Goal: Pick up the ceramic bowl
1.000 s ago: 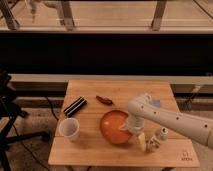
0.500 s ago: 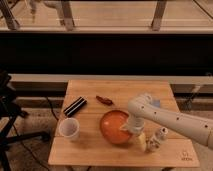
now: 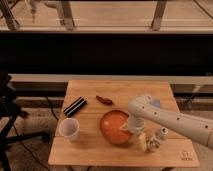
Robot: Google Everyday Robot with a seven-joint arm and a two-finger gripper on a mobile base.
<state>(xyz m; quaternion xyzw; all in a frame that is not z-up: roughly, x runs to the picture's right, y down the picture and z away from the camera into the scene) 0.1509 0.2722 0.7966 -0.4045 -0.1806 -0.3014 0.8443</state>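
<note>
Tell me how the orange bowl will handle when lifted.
The ceramic bowl looks rigid and glossy, probably slippery. Wide and shallow, it may tilt if lifted by one edge, where the end effector sits. Likely breakable if dropped.

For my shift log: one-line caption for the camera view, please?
Gripper at the rim of the ceramic bowl on a wooden table, white cup nearby.

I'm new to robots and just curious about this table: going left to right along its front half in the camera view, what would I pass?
white cup → orange ceramic bowl → gripper, down at the bowl's right rim → small white bottle
</note>
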